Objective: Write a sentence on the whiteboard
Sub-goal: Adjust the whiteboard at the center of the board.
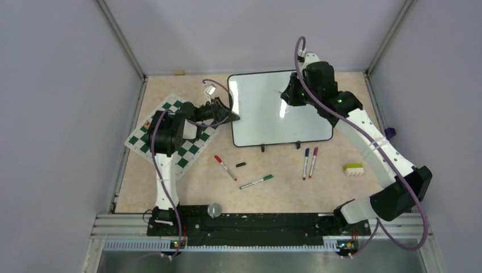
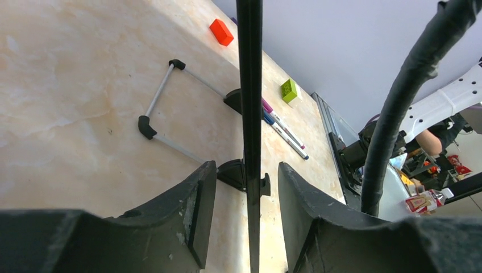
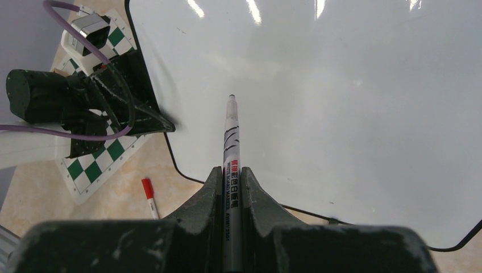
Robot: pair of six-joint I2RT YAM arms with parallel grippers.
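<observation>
We judge the task to be at its very start: the whiteboard [image 1: 267, 114] ahead of both arms shows only glare and reflections, with no stroke of the sentence on it in the overhead or the right wrist view. What looks done is the preparation. Our right gripper [image 3: 230, 173] is clamped tight on a black-lettered marker [image 3: 231, 148], which runs straight out between its fingers with the cap off and the tip aimed at the upper middle of the board. Whether that tip touches the surface or hangs just off it, we cannot tell. Our left gripper [image 2: 247, 170] sits at the board's left edge with the thin black frame running between its fingers. A sliver of table shows on each side of the frame, so we read those jaws as standing apart around the edge, not pinching it. We take this to be a bracing hold not yet closed. A small black cap [image 1: 241, 165] lies on the table, closer to our base than the right gripper and in front of the board's feet, near a red marker [image 1: 225, 168] and a green marker [image 1: 256, 182]. The chess mat [image 1: 190, 149] lies under the left arm. Everything that counts is left: both lines of writing, letter by letter, with the board kept from sliding
</observation>
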